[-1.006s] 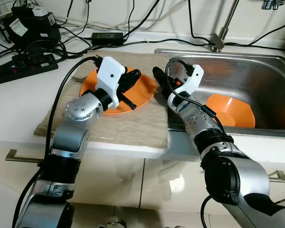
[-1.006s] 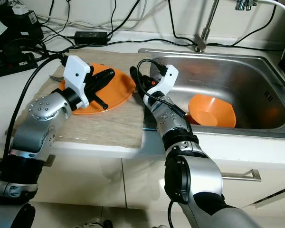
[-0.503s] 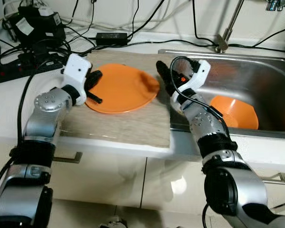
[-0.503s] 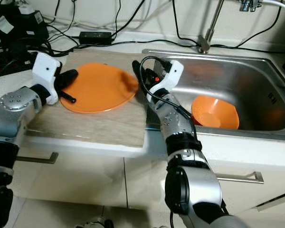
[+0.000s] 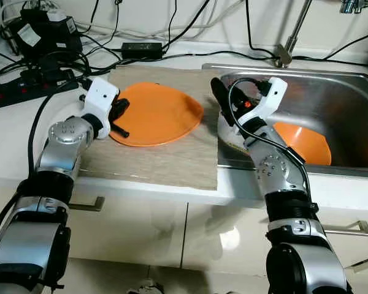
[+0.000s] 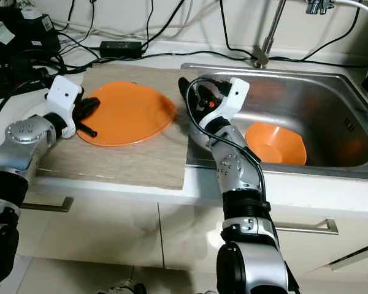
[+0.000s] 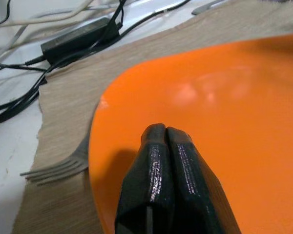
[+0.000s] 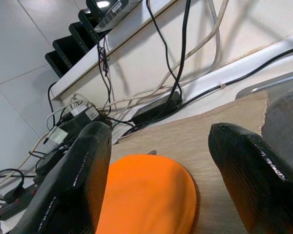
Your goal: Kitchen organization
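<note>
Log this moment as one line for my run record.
left gripper: shut, on orange plate | right gripper: open, at sink edge | orange bowl: in sink

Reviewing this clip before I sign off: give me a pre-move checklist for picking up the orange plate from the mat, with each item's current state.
1. Left gripper at the plate's left rim: ok.
2. Left fingers gripping the rim: not ok, they are shut together on top of the orange plate.
3. Right gripper open, facing the plate: ok.
4. Plate fully on the woven mat: ok.
5. Fork beside the plate, partly under its rim: cannot tell if it will snag.
6. Sink free for the plate: not ok, an orange bowl lies there.
</note>
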You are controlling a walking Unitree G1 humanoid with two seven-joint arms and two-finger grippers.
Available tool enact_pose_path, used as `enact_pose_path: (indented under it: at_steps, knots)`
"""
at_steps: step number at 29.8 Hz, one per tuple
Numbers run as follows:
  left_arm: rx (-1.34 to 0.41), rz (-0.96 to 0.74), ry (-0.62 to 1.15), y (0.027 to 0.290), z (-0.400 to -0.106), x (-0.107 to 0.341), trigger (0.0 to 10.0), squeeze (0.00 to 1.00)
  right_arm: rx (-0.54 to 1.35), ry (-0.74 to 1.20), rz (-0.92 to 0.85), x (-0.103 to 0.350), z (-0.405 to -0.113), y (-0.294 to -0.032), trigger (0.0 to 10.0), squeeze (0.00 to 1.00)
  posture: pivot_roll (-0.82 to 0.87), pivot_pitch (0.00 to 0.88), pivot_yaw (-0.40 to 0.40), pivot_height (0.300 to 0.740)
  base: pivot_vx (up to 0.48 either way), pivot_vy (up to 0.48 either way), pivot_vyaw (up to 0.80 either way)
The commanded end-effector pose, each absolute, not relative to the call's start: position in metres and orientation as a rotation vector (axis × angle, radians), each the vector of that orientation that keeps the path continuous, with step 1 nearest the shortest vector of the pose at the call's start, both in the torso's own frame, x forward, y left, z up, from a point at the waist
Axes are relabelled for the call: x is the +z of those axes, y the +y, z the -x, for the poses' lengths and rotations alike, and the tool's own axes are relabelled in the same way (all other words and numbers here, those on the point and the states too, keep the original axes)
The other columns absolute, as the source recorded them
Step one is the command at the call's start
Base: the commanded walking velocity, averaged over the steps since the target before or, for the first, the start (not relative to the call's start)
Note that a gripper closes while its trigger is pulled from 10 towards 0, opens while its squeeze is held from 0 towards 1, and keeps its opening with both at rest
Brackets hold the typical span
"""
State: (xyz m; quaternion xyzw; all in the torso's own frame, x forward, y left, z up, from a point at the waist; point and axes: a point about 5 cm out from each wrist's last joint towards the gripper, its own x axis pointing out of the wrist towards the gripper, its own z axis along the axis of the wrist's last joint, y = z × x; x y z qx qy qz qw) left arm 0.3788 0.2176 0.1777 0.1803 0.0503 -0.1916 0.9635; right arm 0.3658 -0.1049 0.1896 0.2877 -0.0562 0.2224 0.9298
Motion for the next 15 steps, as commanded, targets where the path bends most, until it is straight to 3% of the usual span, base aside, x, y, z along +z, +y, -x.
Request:
enact_pose_path:
  at_steps: [1,15]
  knots:
    - [-0.380,-0.395,0.080,0.222,-0.382,0.189,10.0,0.00,0.457,-0.100,-0.582,0.187,-0.364,-0.105,10.0,0.00,0.03,0.002,0.002,0.740,0.000,0.000,0.00]
    - [-0.374,-0.414,0.067,0.231,-0.375,0.185,10.0,0.00,0.445,-0.062,-0.572,0.182,-0.357,-0.106,10.0,0.00,0.04,0.012,-0.010,0.740,0.000,0.000,0.00]
